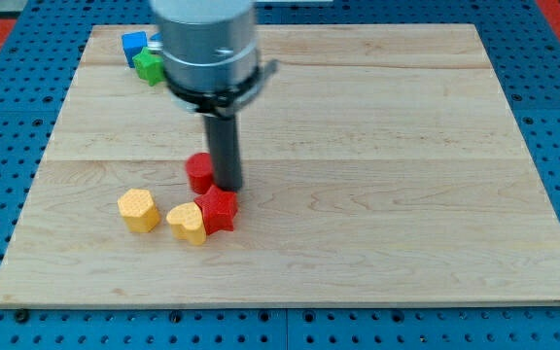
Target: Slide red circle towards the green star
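Note:
The red circle (pixel 199 172) is a short red cylinder left of the board's middle. My tip (pixel 227 187) stands right beside it, touching its right side. The green star (pixel 148 66) sits near the top left corner, partly hidden by the arm's grey body. A red star-like block (pixel 219 209) lies just below my tip.
A blue block (pixel 133 46) sits next to the green star at the top left. Two yellow blocks lie at the lower left: one (pixel 138 209) further left, one (pixel 187 222) touching the red star-like block. The wooden board (pixel 406 194) lies on a blue pegboard.

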Available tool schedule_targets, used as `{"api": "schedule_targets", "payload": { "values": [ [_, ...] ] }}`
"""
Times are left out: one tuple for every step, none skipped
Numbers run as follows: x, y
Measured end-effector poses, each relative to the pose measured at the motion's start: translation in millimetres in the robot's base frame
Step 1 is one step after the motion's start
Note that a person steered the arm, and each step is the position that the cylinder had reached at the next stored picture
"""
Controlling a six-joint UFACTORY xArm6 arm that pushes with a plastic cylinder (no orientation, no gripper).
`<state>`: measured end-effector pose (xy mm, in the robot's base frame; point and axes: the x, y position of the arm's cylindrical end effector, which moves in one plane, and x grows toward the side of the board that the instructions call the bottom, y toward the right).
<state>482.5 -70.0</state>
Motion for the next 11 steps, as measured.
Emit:
{"api": "schedule_targets", "payload": {
  "values": [
    [9.1,44.5],
    [-19.5,10.4],
    [-9.9,-10.6],
    [-8.3,-35.6],
    [-8.2,-74.2],
    [-13.3,-115.2],
    [-5.0,-149.0],
    [-49.2,-166.8],
    [-101.9,-157.8],
    [-98.8,-146.3],
    [-110.9,-181.5]
  ]
}}
